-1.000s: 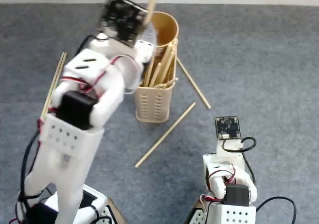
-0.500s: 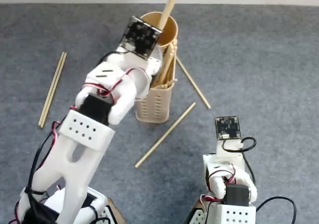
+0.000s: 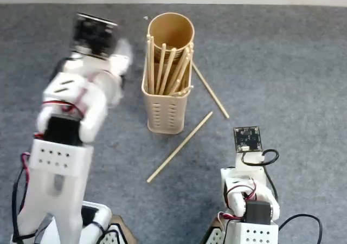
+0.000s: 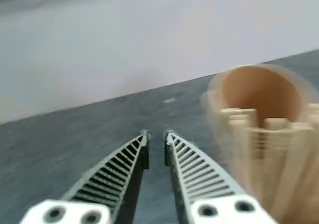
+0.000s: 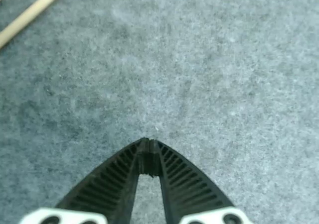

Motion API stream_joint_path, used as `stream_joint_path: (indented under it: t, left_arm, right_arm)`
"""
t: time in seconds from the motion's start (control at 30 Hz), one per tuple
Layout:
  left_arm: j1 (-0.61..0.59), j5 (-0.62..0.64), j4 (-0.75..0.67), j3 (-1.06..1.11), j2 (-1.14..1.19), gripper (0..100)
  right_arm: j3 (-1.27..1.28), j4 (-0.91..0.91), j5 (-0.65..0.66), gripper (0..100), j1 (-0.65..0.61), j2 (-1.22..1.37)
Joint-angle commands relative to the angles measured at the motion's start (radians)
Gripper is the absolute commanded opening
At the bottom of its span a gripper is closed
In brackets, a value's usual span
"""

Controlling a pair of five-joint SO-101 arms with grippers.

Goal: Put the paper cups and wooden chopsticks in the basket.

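Left gripper (image 4: 156, 134) hung empty, jaws barely apart, beside the basket (image 3: 167, 116), right gripper (image 5: 149, 142) pinched closed over carpet (image 5: 224, 59); loose chopstick (image 3: 180, 146) pair lay left of basket, so probably open wider, grab mid-length.

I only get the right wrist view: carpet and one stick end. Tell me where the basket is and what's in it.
Observer: The basket stands ahead of your right hand and off to its left. It holds a paper cup and a bunch of chopsticks.
Operator: Count the loose sticks.
Observer: Two show in the high view. A near chopstick lies in front of the basket, and a far chopstick lies beside it, on your side.
Operator: Report the left hand.
Observer: The left hand is open and empty, up beside the basket.
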Motion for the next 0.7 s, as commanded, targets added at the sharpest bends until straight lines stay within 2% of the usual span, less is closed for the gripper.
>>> stream_joint_path:
  t: [0.0, 0.1, 0.27, 0.37, 0.5, 0.67]
  left_arm:
    - [-0.239, -0.044, 0.035, -0.071, 0.099, 9]
    - [-0.377, -0.101, 0.121, -0.147, 0.305, 9]
    - [-0.486, -0.218, 0.379, -0.381, 0.687, 12]
    - [-0.518, -0.236, 0.532, -0.567, 0.888, 18]
    - [-0.532, -0.344, 0.683, -0.817, 1.121, 18]
    - [-0.529, -0.413, 0.815, -1.081, 1.385, 18]
  right_arm:
    - [0.153, 0.007, 0.002, 0.6, 0.007, -0.013]
    - [0.153, 0.007, 0.002, 0.6, 0.007, -0.013]
    - [0.153, 0.007, 0.002, 0.6, 0.007, -0.013]
    - [0.153, 0.007, 0.002, 0.6, 0.007, -0.013]
    - [0.153, 0.007, 0.002, 0.6, 0.007, -0.013]
    - [0.153, 0.007, 0.002, 0.6, 0.007, -0.013]
